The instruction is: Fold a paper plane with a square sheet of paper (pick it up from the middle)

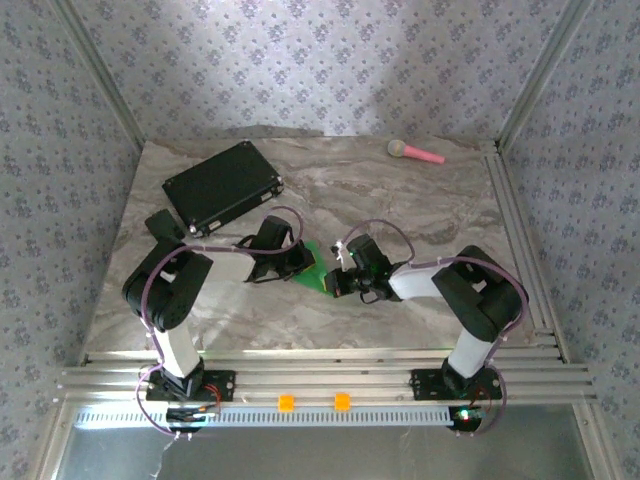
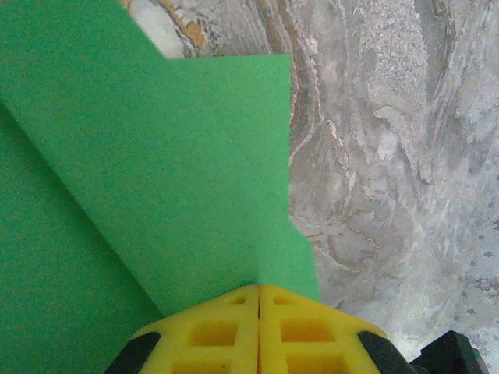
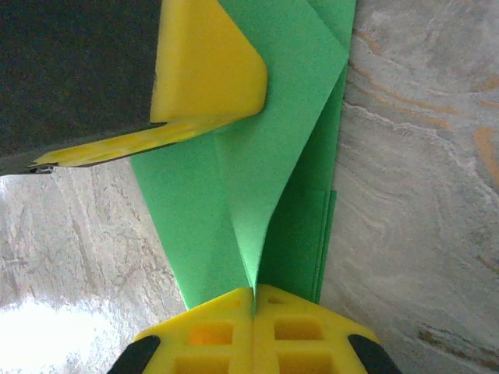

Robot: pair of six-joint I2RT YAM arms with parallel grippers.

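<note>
Green paper [image 2: 195, 156] (creased, part-folded) sits pinched in left gripper [image 2: 258, 288] and right gripper [image 3: 254, 293].

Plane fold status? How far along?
Done: the green paper already carries folds; layered flaps and a raised crease show.
In hand: left pincer and right pincer are both shut on its edges.
Left: it is not a narrow pointed dart yet, so the later folds likely remain.

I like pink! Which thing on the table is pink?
The microphone-like toy at the far edge; the case is black, the paper green.
</note>
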